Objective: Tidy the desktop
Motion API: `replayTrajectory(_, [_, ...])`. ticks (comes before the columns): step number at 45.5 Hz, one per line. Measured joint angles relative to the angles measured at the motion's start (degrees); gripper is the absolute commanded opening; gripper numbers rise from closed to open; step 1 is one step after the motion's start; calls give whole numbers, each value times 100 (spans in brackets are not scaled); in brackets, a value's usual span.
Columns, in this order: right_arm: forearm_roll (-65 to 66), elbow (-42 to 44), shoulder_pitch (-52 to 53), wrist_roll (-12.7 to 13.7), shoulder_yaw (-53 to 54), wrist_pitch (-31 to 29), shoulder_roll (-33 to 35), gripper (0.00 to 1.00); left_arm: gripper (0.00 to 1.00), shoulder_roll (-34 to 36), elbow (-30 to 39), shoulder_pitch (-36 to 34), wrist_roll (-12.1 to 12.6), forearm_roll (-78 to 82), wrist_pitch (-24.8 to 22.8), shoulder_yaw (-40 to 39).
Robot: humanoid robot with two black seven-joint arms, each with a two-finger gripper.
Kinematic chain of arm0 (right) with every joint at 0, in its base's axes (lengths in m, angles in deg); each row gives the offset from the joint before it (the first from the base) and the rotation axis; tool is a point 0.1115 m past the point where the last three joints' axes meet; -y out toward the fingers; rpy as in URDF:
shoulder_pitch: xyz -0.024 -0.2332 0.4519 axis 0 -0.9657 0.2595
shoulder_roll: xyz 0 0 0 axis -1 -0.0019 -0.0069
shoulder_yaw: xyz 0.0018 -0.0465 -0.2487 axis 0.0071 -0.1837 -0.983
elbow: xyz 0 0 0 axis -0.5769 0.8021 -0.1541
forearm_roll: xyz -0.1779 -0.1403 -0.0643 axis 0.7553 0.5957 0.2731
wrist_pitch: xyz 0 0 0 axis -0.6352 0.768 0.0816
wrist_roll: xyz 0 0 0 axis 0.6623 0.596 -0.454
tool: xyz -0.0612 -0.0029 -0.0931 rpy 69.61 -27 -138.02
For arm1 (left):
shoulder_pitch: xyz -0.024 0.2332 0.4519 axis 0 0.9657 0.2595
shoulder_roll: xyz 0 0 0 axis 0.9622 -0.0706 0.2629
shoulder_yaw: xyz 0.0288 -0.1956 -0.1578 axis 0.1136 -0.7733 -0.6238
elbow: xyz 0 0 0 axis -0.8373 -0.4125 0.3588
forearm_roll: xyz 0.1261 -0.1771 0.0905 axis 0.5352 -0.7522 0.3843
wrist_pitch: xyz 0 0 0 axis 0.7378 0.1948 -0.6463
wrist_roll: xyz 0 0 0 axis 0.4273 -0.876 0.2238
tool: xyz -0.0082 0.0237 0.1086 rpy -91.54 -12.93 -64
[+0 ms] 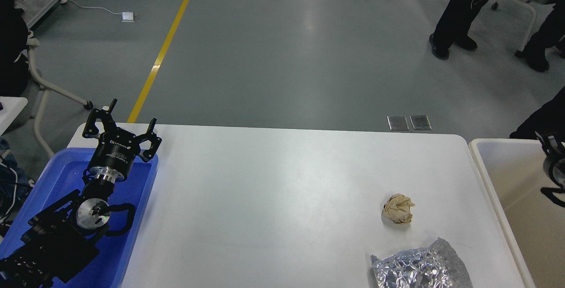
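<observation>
The white desktop fills the middle of the head view. A crumpled beige paper ball lies on its right part. A crinkled silver foil bag lies at its front right edge. My left gripper is open and empty, held over the far end of the blue tray at the desktop's left side, far from both items. My right gripper shows only as a dark part at the right edge over the beige-white bin; its fingers cannot be told apart.
The blue tray's visible part holds nothing. The bin stands against the desktop's right edge. People's legs and a chair are on the floor at the far right. A yellow floor line runs behind the table at the left.
</observation>
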Motion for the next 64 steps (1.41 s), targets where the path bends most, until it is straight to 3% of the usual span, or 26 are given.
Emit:
replayTrajectory(19, [2,-2138,178,-61,2706,-15,490,100,100,0,1,0,0,-1,0,0])
replayTrajectory(24, [2,-2551,182,-334,3213,-21,530,100,100,0,1,1,0,0,0,0])
replayTrajectory(30, [2,-3096,72,-903,3750,-26,548,100,100,0,2,1,0,0,0,0])
replayTrajectory(37, [2,-3453,-220,-1213,4219,-38,403,100,100,-1,2,1,0,0,0,0])
replayTrajectory(49, [2,-3716,-980,-1496,4975,-240,-124,100,100,0,1,0,0,0,0,0])
replayTrajectory(64, [8,-3740,-1846,-1624,5599,-670,-705,100,100,0,2,0,0,0,0,0])
